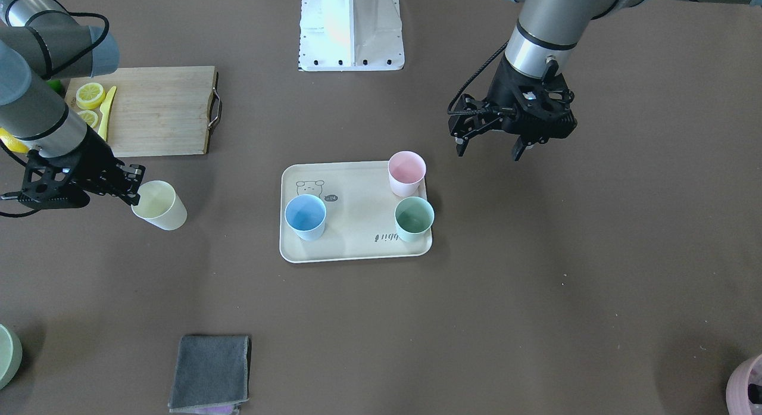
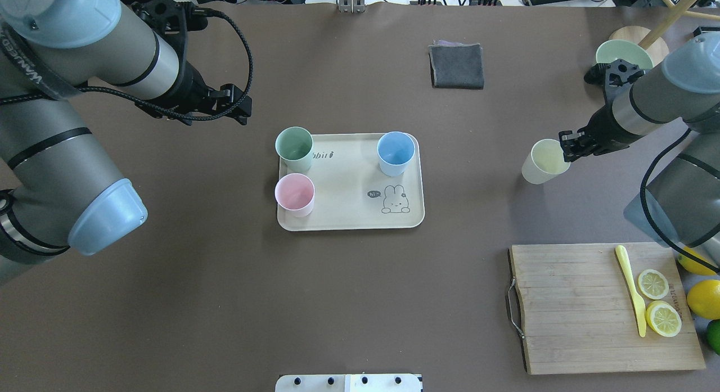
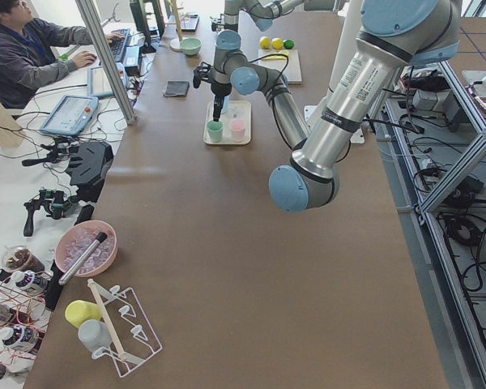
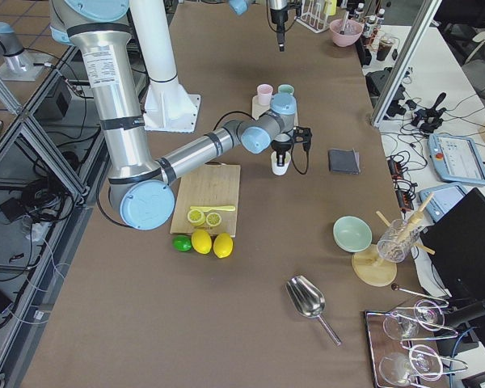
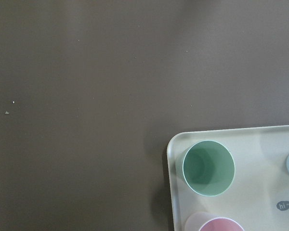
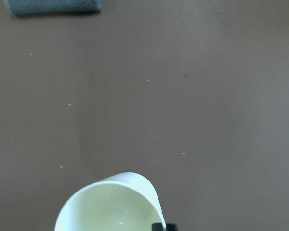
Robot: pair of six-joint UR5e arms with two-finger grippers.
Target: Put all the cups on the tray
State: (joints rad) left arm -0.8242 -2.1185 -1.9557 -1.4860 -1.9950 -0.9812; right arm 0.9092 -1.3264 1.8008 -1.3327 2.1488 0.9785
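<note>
Three of the four are done. The light blue matte tapered tumbler (image 2: pixel 395 153), the pink matte tumbler (image 2: pixel 294 194) and the mint green matte tumbler (image 2: pixel 294 148) all stand upright on the flat cream rectangular tray (image 2: pixel 349 181). The blue one stands alone near the tray's drawing. The pink and green ones stand side by side along the opposite short edge.

Still left is the pale yellow matte tumbler (image 2: pixel 541 162). It is tilted and well apart from the tray, off its drawing-end short edge, above the brown counter (image 2: pixel 360 302).

The right claw (image 2: pixel 565 149) is pinched on the yellow tumbler's rim. The left claw (image 1: pixel 488 150) hangs spread wide with nothing in it, just beyond the tray's pink-and-green-tumbler end.

The tray reads "hi~" in a bubble beside the cartoon rabbit (image 2: pixel 395 199). It also carries script ending "bbit", whose start is hidden behind the green tumbler.
</note>
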